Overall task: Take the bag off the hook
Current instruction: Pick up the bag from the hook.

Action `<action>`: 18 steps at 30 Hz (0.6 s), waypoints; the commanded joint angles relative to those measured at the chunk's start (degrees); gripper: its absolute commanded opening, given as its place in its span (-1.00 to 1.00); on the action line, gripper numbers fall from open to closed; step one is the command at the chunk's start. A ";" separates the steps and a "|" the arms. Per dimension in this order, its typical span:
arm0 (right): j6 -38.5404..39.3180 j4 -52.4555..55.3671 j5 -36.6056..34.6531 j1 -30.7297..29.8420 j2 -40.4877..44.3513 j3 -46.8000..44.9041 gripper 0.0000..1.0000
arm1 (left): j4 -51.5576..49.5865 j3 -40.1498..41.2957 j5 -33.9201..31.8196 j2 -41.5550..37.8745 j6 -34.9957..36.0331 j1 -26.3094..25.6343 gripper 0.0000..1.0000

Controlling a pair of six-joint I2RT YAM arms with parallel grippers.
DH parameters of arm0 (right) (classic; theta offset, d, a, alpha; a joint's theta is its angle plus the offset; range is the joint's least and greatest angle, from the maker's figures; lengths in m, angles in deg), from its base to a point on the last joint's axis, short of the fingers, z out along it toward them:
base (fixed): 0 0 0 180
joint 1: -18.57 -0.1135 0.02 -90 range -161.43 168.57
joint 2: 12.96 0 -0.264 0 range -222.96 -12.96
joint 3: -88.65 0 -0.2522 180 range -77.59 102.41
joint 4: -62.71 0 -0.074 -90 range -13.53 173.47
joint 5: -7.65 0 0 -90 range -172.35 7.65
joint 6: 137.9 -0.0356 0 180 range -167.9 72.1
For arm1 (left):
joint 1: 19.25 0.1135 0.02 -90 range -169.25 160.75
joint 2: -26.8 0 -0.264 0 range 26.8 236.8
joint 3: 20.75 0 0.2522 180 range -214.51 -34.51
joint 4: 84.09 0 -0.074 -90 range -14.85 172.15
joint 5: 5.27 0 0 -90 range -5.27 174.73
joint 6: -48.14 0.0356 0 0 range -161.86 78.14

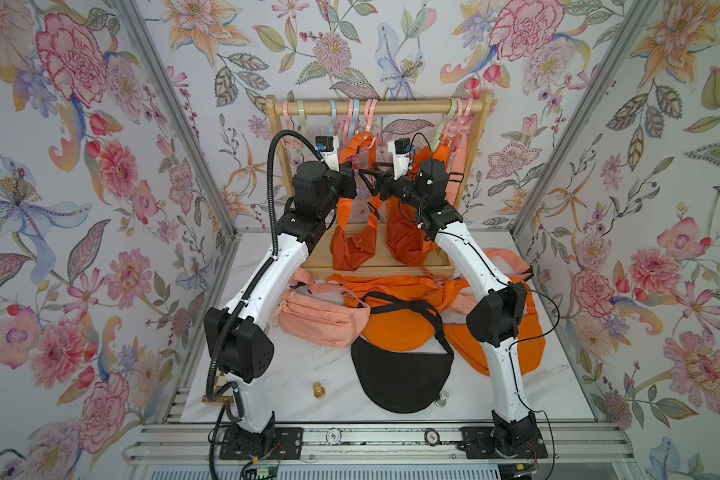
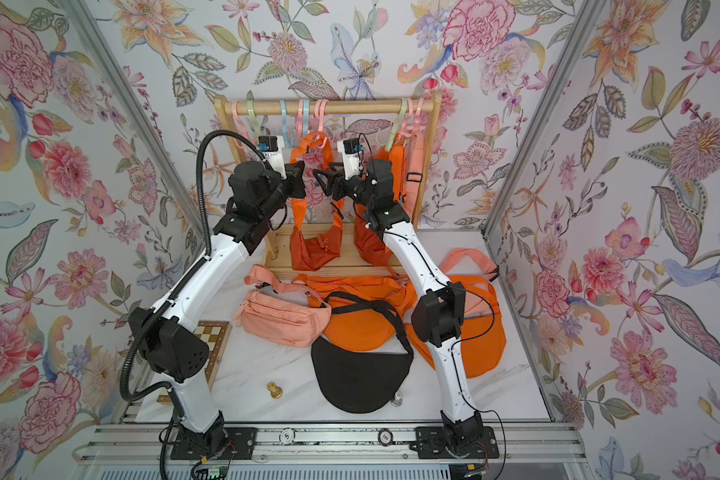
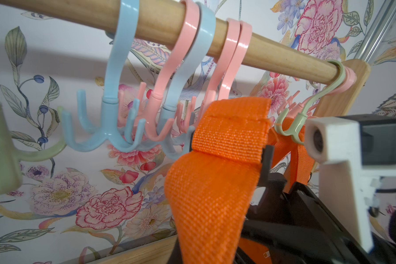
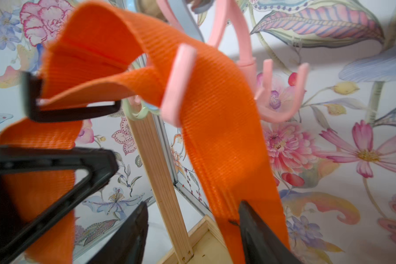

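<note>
1. One bag [image 1: 352,249] hangs by its strap [image 3: 215,182] from a pink hook [image 4: 177,91] on the rail [image 1: 412,109].
2. Left claw [image 1: 351,183] clamped on strap.
3. Right claw [image 4: 192,205] parted, strap just beside one finger.

I'm looking into a robot test cell dressed up as a home closet. Floral wallpaper [image 1: 80,166] covers the walls, but bare aluminium posts [image 1: 177,120] frame the panels. The left arm [image 1: 262,270] and right arm [image 1: 470,257] are bolted to a slotted metal rail [image 1: 375,453] fronting a marble-look tabletop [image 1: 283,399]. At the back stands a small wooden rack [image 1: 412,109] with plastic hooks [image 1: 332,109].
</note>
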 commanded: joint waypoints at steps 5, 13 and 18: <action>-6.68 -4.30 -4.50 3.31 -3.23 4.16 -0.81 | 1.18 1.32 3.08 -2.57 -2.03 0.53 -1.00; -8.14 -5.43 -5.89 3.39 -0.39 4.21 -1.00 | 1.17 -1.89 4.48 0.23 -3.69 -0.12 -1.00; -8.40 -7.59 -9.69 2.58 1.93 4.33 -1.00 | 1.10 -7.28 4.94 4.09 -4.71 -2.39 -1.00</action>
